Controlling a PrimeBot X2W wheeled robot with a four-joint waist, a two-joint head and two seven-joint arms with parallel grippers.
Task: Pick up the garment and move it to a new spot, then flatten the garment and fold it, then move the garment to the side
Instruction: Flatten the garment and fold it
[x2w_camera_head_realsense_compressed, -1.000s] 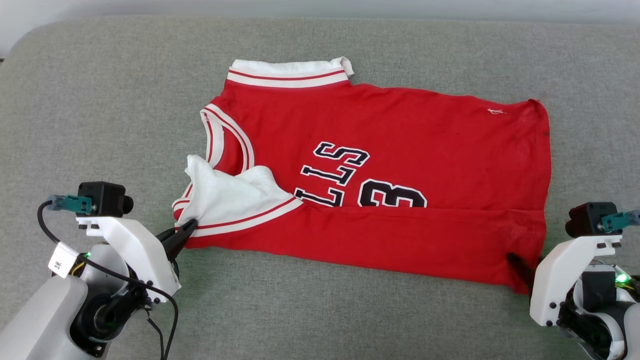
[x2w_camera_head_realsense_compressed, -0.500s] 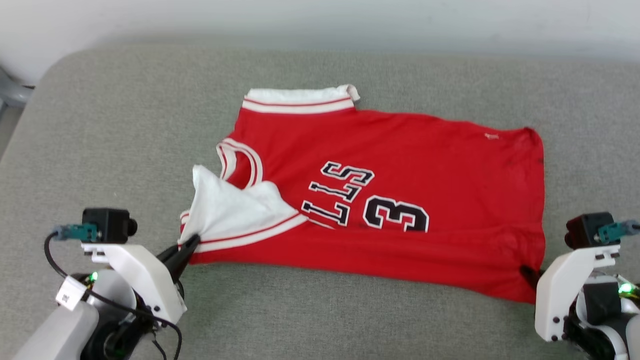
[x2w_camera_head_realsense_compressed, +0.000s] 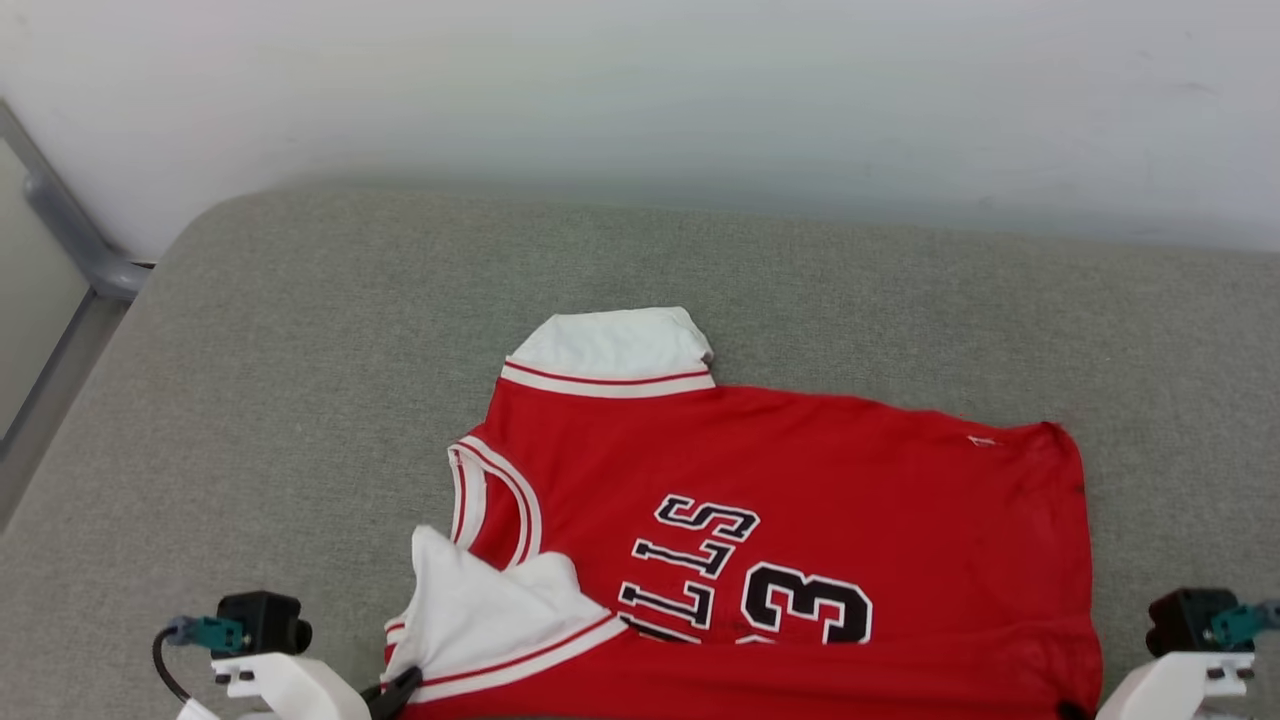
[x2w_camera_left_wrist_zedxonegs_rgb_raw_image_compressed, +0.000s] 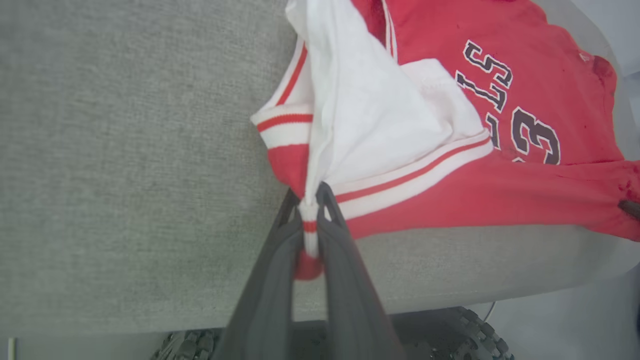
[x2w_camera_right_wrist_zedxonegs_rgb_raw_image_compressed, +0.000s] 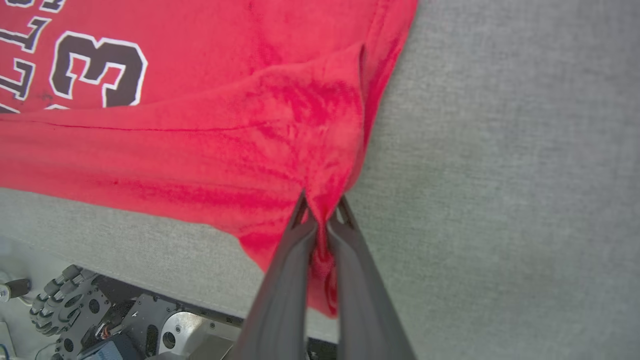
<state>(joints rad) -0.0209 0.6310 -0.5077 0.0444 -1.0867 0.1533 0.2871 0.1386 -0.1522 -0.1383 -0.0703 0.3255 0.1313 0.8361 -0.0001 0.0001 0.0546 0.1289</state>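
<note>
The garment (x2w_camera_head_realsense_compressed: 800, 480), a soft red jersey shirt with white sleeves, red-and-white striped trim and black, white-outlined lettering beside a large "3", lies spread sideways on the near part of a wide grey fabric cushion (x2w_camera_head_realsense_compressed: 300, 350). Its collar end is toward the robot's left and its hem toward the right. The near long edge is doubled over itself in a red band that stops short of the cushion's front rim. One white far sleeve (x2w_camera_head_realsense_compressed: 610, 345) lies flat at the far edge; the other, the near sleeve (x2w_camera_head_realsense_compressed: 480, 620), is turned up over the chest. The left gripper (x2w_camera_left_wrist_zedxonegs_rgb_raw_image_compressed: 310, 197), two long dark fingers, is pinched tight on a bunched bit of striped cuff and red cloth at the near collar-end corner. The right gripper (x2w_camera_right_wrist_zedxonegs_rgb_raw_image_compressed: 322, 207), of the same kind, is clamped on the near hem corner, red cloth puckering between its fingers. This looks like the folding step, with both near corners taken up. The next move probably calls for opening both grippers and letting go of the corners, leaving the garment as it lies. Count: one garment, two sleeves, two grippers, one cushion. Beyond it stand a plain white wall (x2w_camera_head_realsense_compressed: 640, 100) and a grey metal rail (x2w_camera_head_realsense_compressed: 70, 230).
</note>
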